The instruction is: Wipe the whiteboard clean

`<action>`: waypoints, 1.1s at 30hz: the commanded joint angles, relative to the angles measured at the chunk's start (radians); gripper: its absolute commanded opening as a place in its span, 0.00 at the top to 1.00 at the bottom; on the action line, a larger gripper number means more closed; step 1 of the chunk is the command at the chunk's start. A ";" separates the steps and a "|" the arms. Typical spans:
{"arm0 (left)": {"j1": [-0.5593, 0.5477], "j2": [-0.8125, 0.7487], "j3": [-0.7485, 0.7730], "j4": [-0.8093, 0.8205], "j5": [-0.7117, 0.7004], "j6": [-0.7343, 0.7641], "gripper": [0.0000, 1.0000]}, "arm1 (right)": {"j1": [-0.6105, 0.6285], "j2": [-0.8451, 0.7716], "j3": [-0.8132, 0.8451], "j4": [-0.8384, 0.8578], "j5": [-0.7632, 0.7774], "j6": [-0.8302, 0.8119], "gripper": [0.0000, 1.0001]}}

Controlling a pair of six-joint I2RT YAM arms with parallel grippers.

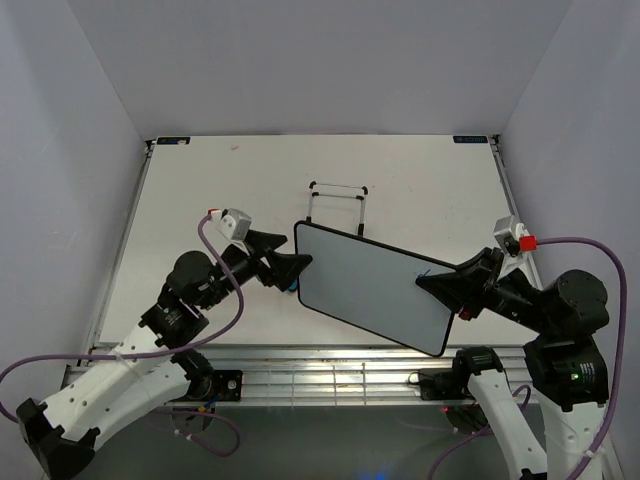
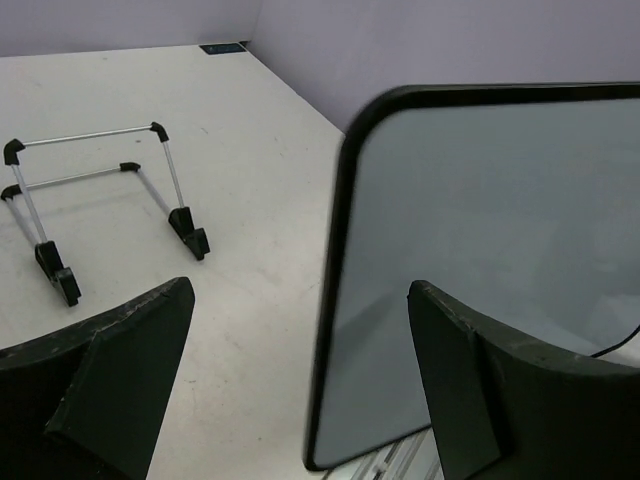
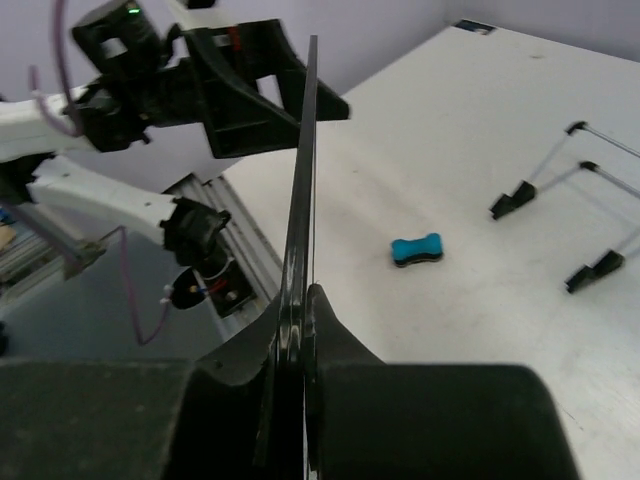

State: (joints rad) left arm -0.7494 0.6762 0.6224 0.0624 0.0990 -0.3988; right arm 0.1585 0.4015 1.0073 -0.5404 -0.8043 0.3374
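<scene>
**White board held in the air by the right arm, left arm free beside it**

The left gripper (image 1: 290, 262) stood wide open and grasped nothing, just beside the board's left edge. I judge it was free to take the small blue bone-shaped eraser (image 3: 416, 250) lying on the white table (image 1: 200, 180) below it. The thin wire stand (image 1: 338, 205) stood empty behind. The small black-rimmed rectangular whiteboard (image 1: 370, 285), which bore a small blue pen mark, hung tilted above the table, with the right gripper (image 1: 432, 282) clenched on its right part, probably to steady it for wiping.
</scene>
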 commanded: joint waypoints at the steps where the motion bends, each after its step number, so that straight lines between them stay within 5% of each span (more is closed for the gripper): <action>1: 0.007 -0.036 0.042 -0.052 0.120 0.037 0.02 | 0.027 0.008 0.063 0.164 -0.220 0.084 0.92; 6: 0.007 -0.096 0.079 -0.033 0.530 0.038 0.02 | 0.036 -0.010 0.016 0.345 -0.308 0.221 0.92; 12: 0.008 -0.119 0.069 0.046 0.726 -0.020 0.04 | 0.058 0.011 0.051 0.395 -0.335 0.255 0.92; 15: 0.008 -0.139 0.068 0.095 0.800 -0.043 0.32 | 0.068 0.025 0.062 0.393 -0.334 0.238 0.92; 16: 0.007 -0.151 0.066 0.105 0.804 -0.049 0.52 | 0.072 0.029 0.062 0.393 -0.332 0.235 0.92; 22: 0.007 -0.138 0.060 0.135 0.840 -0.084 0.58 | 0.078 0.068 0.074 0.399 -0.323 0.210 0.92; 25: 0.007 -0.126 0.050 0.183 0.852 -0.118 0.89 | 0.078 0.077 0.073 0.456 -0.329 0.247 0.92; 27: 0.008 -0.109 0.048 0.214 0.854 -0.141 1.00 | 0.078 0.076 0.044 0.575 -0.346 0.299 0.92; 32: 0.007 -0.079 0.046 0.238 0.776 -0.164 1.00 | 0.078 0.077 -0.004 0.685 -0.372 0.368 0.92; 33: 0.008 -0.087 0.046 0.229 0.737 -0.167 1.00 | 0.078 0.080 -0.010 0.683 -0.372 0.356 0.86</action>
State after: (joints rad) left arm -0.7341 0.5735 0.6754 0.2550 0.8791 -0.5419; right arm 0.2291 0.4679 1.0050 -0.0055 -1.1778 0.6338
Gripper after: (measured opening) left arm 0.128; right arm 0.090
